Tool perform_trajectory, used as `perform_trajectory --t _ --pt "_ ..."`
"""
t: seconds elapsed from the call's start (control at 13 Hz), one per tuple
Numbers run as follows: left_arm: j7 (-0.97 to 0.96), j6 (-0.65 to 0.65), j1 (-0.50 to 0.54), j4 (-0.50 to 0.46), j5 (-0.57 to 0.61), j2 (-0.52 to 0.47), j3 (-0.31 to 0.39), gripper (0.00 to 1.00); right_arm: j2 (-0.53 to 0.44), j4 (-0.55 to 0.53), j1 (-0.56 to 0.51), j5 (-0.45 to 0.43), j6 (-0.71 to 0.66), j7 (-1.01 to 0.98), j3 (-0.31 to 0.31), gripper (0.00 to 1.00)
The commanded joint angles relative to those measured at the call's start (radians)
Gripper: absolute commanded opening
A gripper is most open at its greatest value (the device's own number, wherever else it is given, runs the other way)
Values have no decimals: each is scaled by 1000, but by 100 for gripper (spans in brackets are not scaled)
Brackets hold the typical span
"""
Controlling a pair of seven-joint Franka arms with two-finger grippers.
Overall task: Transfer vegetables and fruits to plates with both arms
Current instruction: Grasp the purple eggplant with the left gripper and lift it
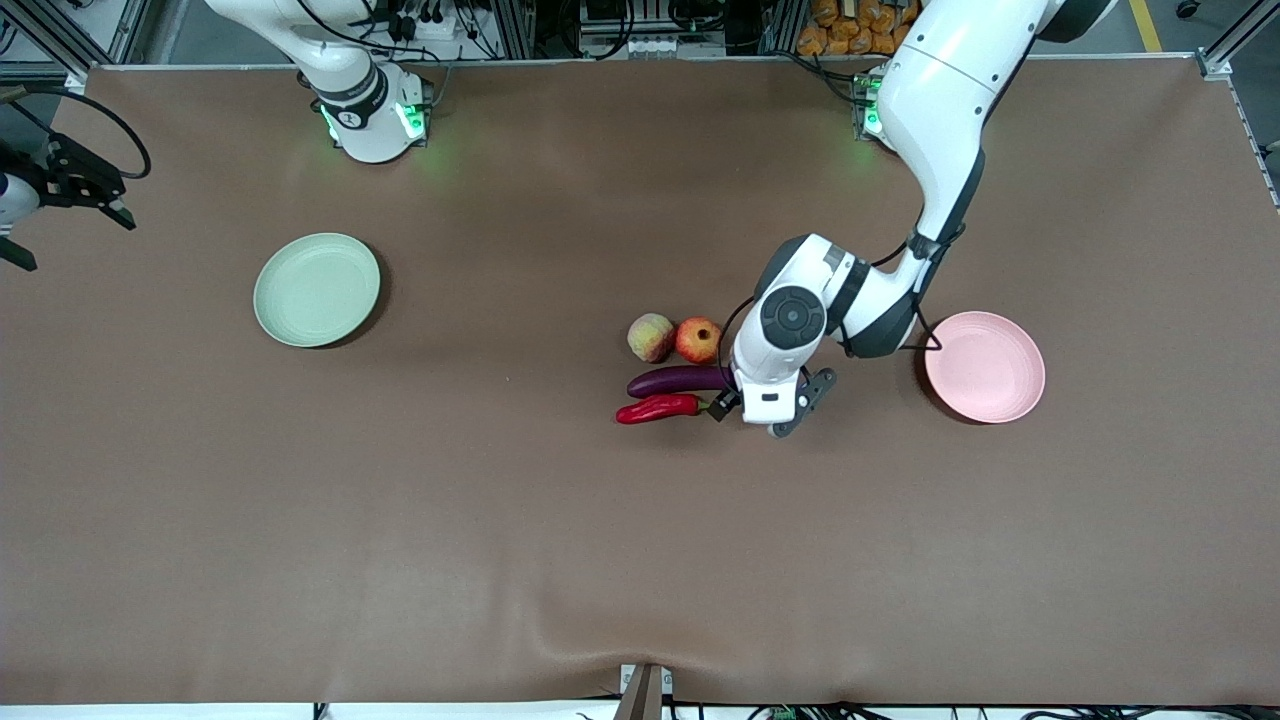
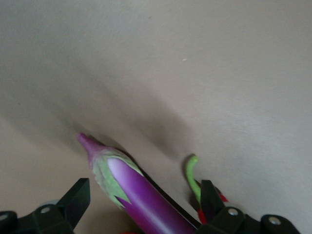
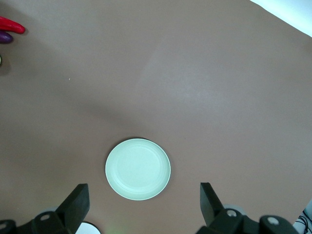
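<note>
Left wrist view: we straddle the eggplant with the open left tool.
Next we close and carry it; the right tool, open, waits over the green plate.

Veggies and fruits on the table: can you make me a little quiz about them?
1. True or false: the green plate holds food.
2. Which vegetable sits between the left pincer's open fingers: A eggplant, B chili?
3. Which fruit lies beside the peach?

Key: 1 false, it is bare. 2 A. 3 the red fruit. The right pincer waits, open, high above the green plate.
</note>
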Motion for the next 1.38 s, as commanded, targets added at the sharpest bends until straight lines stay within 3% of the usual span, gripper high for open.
perform_trajectory --t 0.0,0.31,0.62,0.77,0.85,1.31 --pt "-93 145 -12 -177 19 -83 7 100 8 21 -4 34 -23 110 3 100" --pt "-126 162 -14 -206 21 -78 7 100 8 23 0 71 -26 438 3 100" --pt "-129 185 -12 -199 27 -62 7 97 10 26 13 66 -20 457 5 100" --pt "-144 185 -8 -196 25 -61 7 24 10 26 10 54 -15 457 3 100" --pt "-169 185 -8 -193 25 -60 7 2 10 26 6 54 -15 458 3 100" --pt "-210 179 -5 -168 27 -81 15 0 13 24 -1 54 -13 468 1 100"
